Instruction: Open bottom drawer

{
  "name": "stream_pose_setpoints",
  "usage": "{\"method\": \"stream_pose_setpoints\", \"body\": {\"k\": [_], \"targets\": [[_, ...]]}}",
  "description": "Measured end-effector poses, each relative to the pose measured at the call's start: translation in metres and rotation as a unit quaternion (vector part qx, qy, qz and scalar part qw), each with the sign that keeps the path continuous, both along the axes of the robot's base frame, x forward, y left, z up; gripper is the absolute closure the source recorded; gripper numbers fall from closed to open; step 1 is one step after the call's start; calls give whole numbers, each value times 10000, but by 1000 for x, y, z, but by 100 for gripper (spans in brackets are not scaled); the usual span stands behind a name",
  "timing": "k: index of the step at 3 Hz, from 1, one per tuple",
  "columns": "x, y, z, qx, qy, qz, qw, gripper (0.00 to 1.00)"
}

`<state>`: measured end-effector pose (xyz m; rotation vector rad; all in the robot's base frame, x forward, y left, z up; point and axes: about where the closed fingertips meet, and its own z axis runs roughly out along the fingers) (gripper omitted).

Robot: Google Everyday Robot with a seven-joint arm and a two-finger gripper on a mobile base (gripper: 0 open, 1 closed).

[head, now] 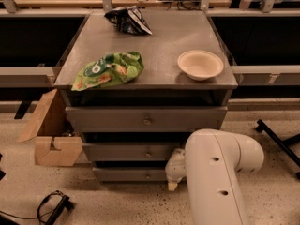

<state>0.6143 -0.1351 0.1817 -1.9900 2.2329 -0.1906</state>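
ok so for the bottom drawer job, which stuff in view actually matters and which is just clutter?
Job:
- bottom drawer and its knob
- gripper, low down at the right part of that drawer's front

Lying about:
- green chip bag, dark bag and bowl, all on the cabinet top
- cardboard box on the floor, left of the cabinet

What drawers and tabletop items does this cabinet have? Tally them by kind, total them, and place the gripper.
Drawers: 3 (top drawer, middle drawer, bottom drawer)
Snack bags: 2 (green bag, dark bag)
Bowl: 1
Total: 6
Gripper: low, at the bottom drawer's right end.
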Motion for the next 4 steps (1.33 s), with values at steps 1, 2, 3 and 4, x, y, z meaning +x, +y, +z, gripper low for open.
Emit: {"method": "stream_pose_setpoints", "body": {"k": [1, 2, 3, 4], "targets": [[-17, 2, -17, 105, 257, -111, 9996, 57], [-14, 2, -11, 105, 257, -112, 9996, 88], [-12, 2, -8, 105, 257, -112, 9996, 100], [-9, 2, -4, 103, 258, -115, 9995, 100]]}}
